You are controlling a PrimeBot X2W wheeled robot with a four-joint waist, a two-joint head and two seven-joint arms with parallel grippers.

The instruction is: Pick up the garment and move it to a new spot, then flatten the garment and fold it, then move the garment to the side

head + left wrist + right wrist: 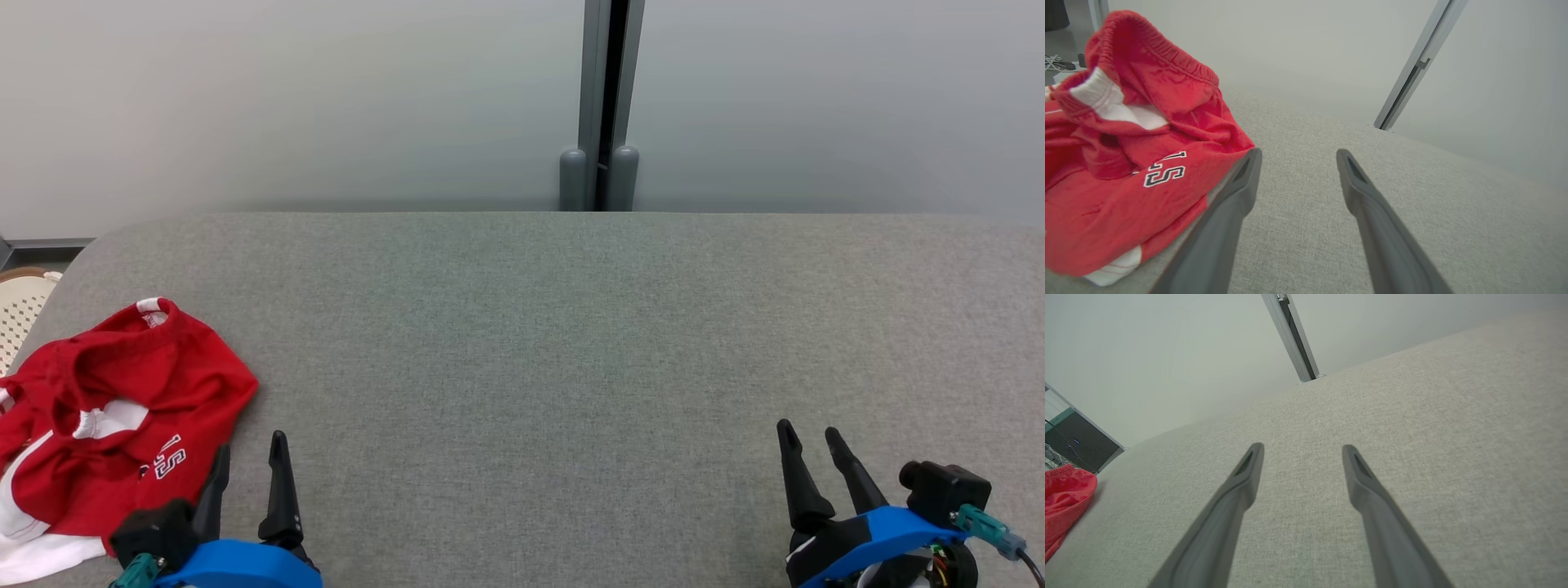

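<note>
A grey fabric-covered table spans the room's foreground. Off its rounded left corner stands a white perforated basket. A crumpled red and white garment lies on the table's near left. Behind, a grey metal post splits a pale grey wall. The left gripper hovers just beside the garment's right edge, jaws spread wide and empty; whether it touches the cloth cannot be told. The right gripper, well apart at the near right, is equally wide and empty.

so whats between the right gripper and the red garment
In the head view, mostly bare grey tabletop, then the open left gripper right beside the garment.
</note>
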